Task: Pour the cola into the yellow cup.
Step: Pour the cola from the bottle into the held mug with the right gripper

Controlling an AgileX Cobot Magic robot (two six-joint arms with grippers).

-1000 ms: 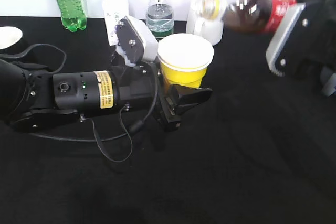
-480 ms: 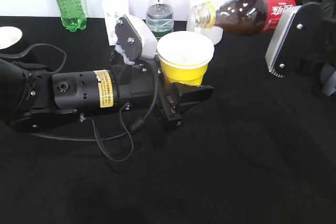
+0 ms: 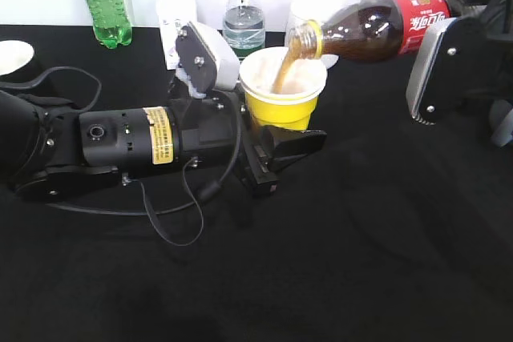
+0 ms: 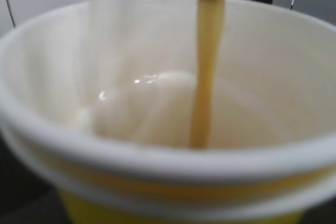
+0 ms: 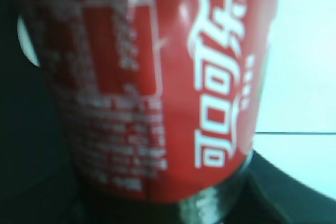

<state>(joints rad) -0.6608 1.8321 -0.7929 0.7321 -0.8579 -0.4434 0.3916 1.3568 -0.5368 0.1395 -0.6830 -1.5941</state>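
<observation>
Cola [image 3: 377,23] newly streaming; yellow cup [image 3: 282,100] base hidden

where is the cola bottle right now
In the exterior view the cola bottle is upper right, tipped on its side in the right gripper, mouth over the yellow cup held by the left gripper.

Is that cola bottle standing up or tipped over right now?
Tipped. The cola bottle lies nearly sideways, mouth lowest, a brown stream falling into the yellow cup.
</observation>
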